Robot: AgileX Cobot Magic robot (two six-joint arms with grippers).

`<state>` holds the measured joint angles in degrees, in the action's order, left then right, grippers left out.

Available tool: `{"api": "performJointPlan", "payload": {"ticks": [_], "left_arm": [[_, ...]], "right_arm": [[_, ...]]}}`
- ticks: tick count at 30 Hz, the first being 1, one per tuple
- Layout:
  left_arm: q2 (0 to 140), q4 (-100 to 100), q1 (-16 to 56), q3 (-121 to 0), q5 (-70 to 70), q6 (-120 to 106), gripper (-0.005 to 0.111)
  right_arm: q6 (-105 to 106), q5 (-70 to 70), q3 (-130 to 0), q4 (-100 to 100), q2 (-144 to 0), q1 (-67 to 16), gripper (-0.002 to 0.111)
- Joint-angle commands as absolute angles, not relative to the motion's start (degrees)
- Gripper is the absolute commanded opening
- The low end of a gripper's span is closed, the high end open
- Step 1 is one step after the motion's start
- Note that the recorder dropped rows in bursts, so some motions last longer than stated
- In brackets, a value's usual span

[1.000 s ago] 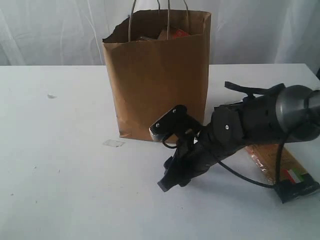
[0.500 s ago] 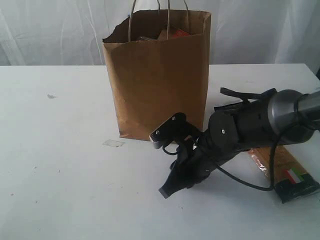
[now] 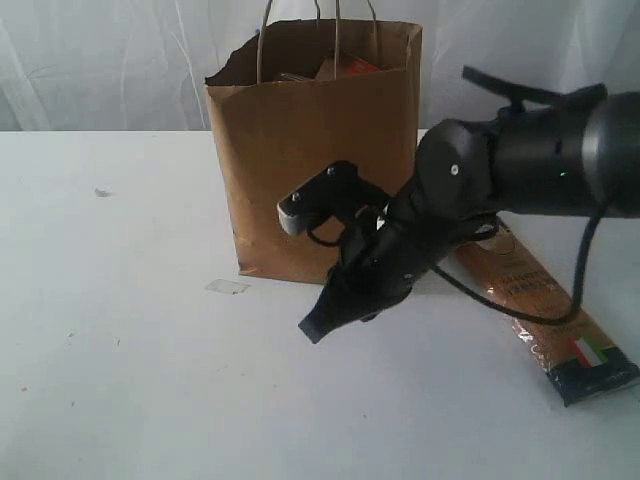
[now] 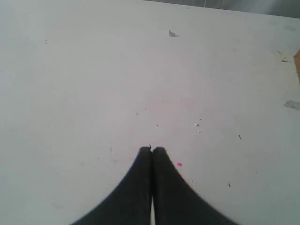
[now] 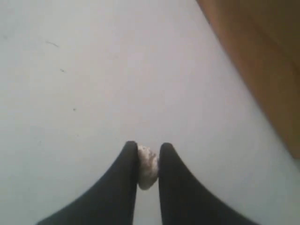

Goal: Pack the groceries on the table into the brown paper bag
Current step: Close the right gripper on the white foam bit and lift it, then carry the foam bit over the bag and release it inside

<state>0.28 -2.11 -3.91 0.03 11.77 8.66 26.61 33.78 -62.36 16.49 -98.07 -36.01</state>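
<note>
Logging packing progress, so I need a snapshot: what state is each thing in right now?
brown paper bag: upright, open at the top, groceries showing at its rim.
long spaghetti packet: lying flat on the table, outside the bag, not held.
right gripper: shut on a small white lump.
left gripper: shut, empty, over bare table.

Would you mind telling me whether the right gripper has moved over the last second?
Yes: the right gripper has risen and shifted left in the exterior view, closer to the bottom edge of the brown paper bag.
</note>
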Motion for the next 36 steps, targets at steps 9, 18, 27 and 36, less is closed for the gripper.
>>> {"api": "performJointPlan", "payload": {"ticks": [9,18,27,36], "left_arm": [[0.0,-2.49,-3.97,0.0,11.59,8.82,0.0],[0.0,-2.49,-3.97,0.0,11.59,8.82,0.0],[0.0,-2.49,-3.97,0.0,11.59,8.82,0.0],[0.0,-2.49,-3.97,0.0,11.59,8.82,0.0]], "right_arm": [[31.7,45.9,-62.64,14.44,-89.86,-35.95,0.0],[31.23,50.33,-64.17,22.44,-83.02,-35.95,0.0],[31.23,12.11,-68.24,22.34,-73.56,-35.95,0.0],[32.58,-5.03,-67.87,22.22,-77.48,-35.95,0.0]]}}
